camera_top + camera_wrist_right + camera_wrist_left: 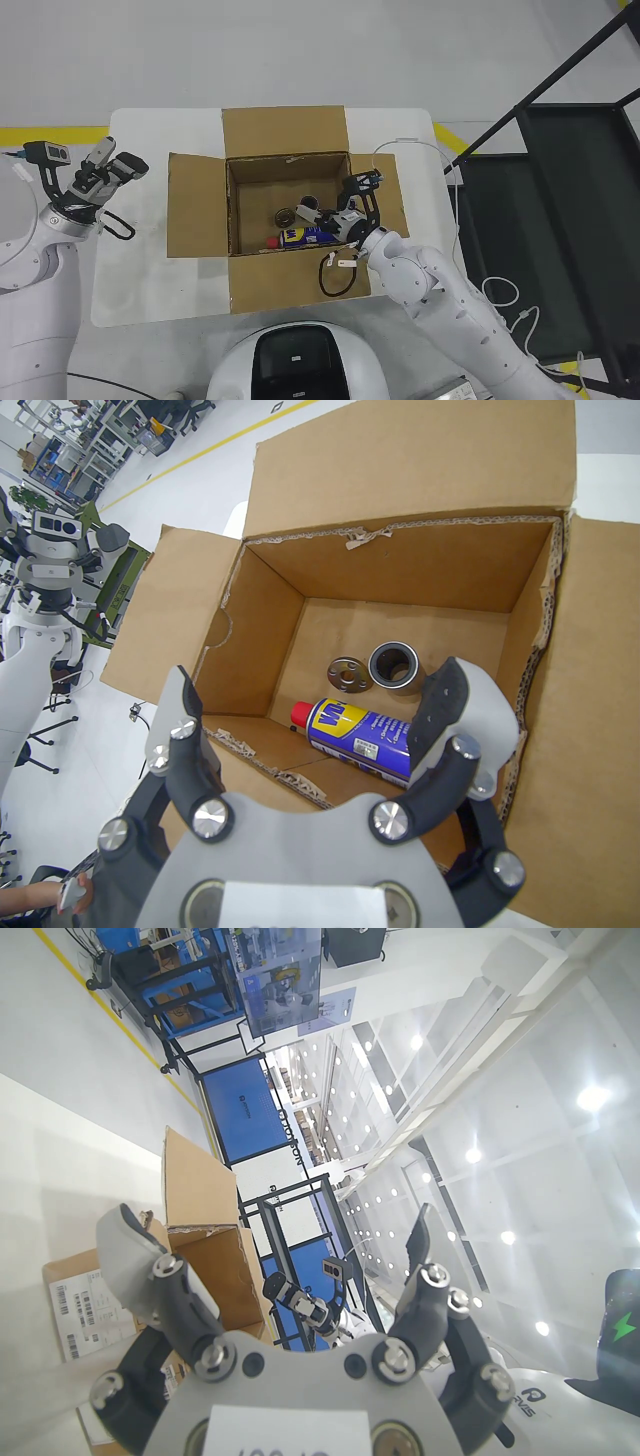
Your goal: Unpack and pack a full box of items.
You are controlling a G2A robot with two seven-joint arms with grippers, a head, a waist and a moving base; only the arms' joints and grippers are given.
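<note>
An open cardboard box [285, 130] stands in the middle of the white table, all its flaps folded out. On its floor lie a blue and yellow spray can [350, 730] with a red cap, a flat metal flange [350, 673] and a short metal sleeve [395, 665]; the top view shows the can [300, 238] near the front wall. My right gripper [315, 680] hangs open over the box's right side [328, 218], above the can, holding nothing. Off to the left of the box, my left gripper [118, 165] is open and empty, tilted upward [272, 1215], with the box [200, 1208] beyond it.
A black cable loop [338, 275] lies on the box's front flap. A thin white cable [420, 145] runs along the table's right side. A black rack [560, 230] stands to the right of the table [150, 270]. The box's left side carries a paper label [85, 1308].
</note>
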